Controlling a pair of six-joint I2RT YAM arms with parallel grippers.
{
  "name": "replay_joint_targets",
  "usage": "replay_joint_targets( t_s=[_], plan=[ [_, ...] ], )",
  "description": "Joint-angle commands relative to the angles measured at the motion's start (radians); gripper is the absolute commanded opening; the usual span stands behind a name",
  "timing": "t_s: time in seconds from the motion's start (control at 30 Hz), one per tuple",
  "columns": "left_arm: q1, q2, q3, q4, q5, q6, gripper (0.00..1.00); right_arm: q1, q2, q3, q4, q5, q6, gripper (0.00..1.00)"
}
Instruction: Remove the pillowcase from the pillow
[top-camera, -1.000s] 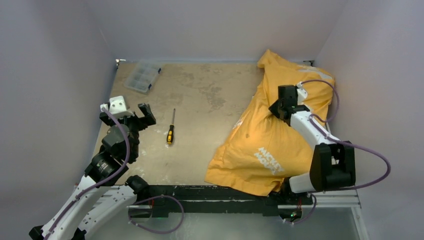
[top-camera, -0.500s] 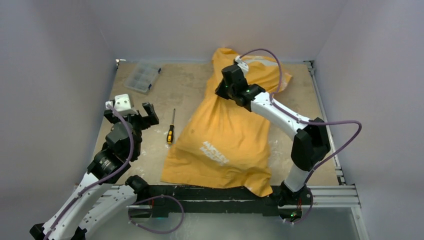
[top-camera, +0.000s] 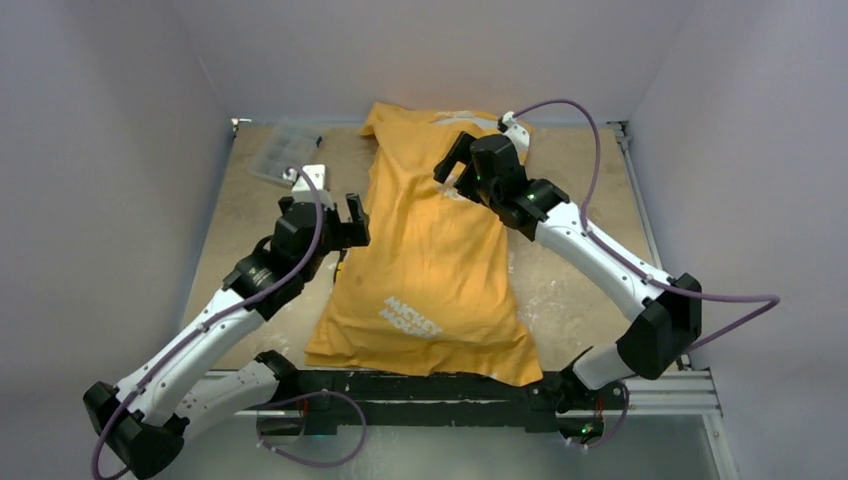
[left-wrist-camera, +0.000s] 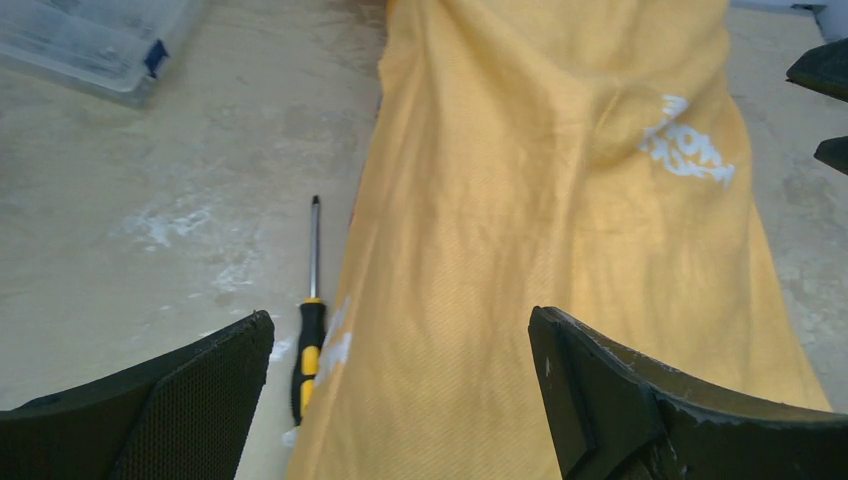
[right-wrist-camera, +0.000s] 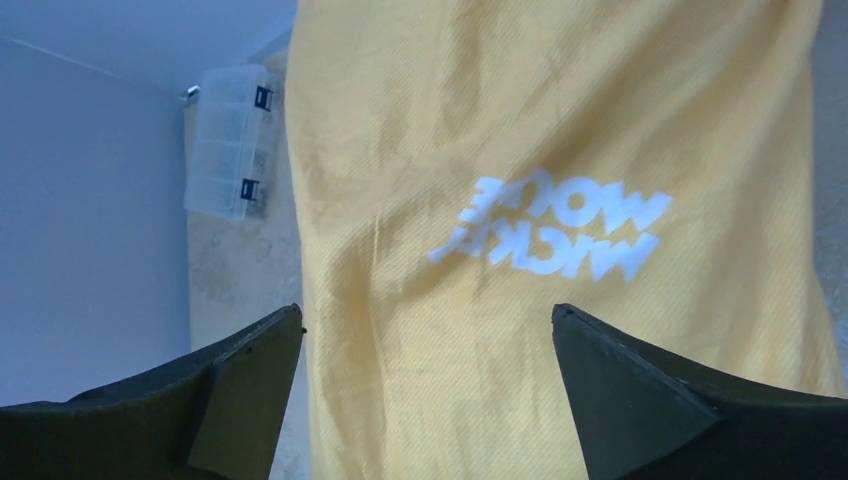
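Pale lilac walls close in a worn tan tabletop. On it a large, wrinkled orange-yellow fabric pillowcase lies lengthwise down the middle, from the back wall to the near edge.

The overhead view gives its whole outline and both arms. The left gripper sits at its left edge, and the right gripper hangs over its far end. Both are spread wide and hold nothing.

The left wrist view shows a black-and-yellow-handled screwdriver lying just beside the cloth's left edge. From overhead, the left arm mostly covers it. The right wrist view shows white printed lettering between its own dark fingers.

One second ago the pillowcase lay bunched toward the right rear corner. Half a second ago it lay diagonally, with the right gripper pressed closed on its far end. It is now left of where it was then and lies straighter, and the right gripper has let go. The left arm has swung in from the left wall.

A clear plastic compartment box sits at the left rear, apart from the cloth.
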Motion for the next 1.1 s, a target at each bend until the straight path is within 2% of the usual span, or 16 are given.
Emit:
replay_joint_targets(
  t_s=[0.0,0.13,0.33,0.43,0.57,0.63,0.7,0.77,0.8,0.87,0.93,0.97,1.0,1.03,1.07],
  plan=[
    [0.006,0.129,0.086,0.126,0.134,-0.105,0.99,-0.004,-0.042,-0.020,-0.052,0.076,0.056,0.99],
    [0.028,0.350,0.223,0.155,0.175,-0.102,0.99,-0.005,-0.106,-0.130,-0.059,0.011,0.102,0.99],
    [0.204,0.696,0.444,0.251,0.385,-0.153,0.99,0.001,-0.207,-0.310,-0.083,-0.059,0.129,0.99],
    [0.264,0.910,0.620,0.240,0.478,-0.167,0.99,0.006,-0.259,-0.386,-0.086,-0.140,0.111,0.99],
    [0.276,1.204,0.891,0.133,0.605,-0.130,0.99,0.026,-0.299,-0.464,-0.100,-0.224,0.064,0.99],
    [0.276,1.280,0.923,0.133,0.683,-0.136,0.99,0.028,-0.294,-0.506,-0.089,-0.259,0.027,0.99],
    [0.274,1.314,0.892,0.172,0.740,-0.161,0.98,0.030,-0.274,-0.551,-0.050,-0.280,0.017,0.99],
    [0.274,1.319,0.831,0.220,0.776,-0.180,0.91,0.032,-0.243,-0.600,0.039,-0.328,0.000,0.99],
    [0.274,1.314,0.805,0.245,0.792,-0.186,0.85,0.032,-0.226,-0.624,0.087,-0.344,-0.001,0.95],
    [0.274,1.296,0.764,0.280,0.820,-0.189,0.63,0.030,-0.181,-0.668,0.176,-0.408,0.015,0.74],
    [0.274,1.271,0.754,0.293,0.836,-0.183,0.34,0.028,-0.125,-0.678,0.216,-0.387,0.052,0.36],
    [0.276,1.253,0.760,0.288,0.838,-0.176,0.21,0.025,-0.099,-0.662,0.205,-0.353,0.075,0.10],
    [0.276,1.233,0.771,0.281,0.836,-0.167,0.08,0.022,-0.073,-0.632,0.178,-0.313,0.098,0.00],
    [0.276,1.205,0.786,0.267,0.827,-0.159,0.00,0.020,-0.056,-0.577,0.145,-0.265,0.114,0.00],
    [0.276,1.174,0.806,0.256,0.817,-0.150,0.00,0.017,-0.047,-0.532,0.107,-0.206,0.129,0.00]
  ],
)
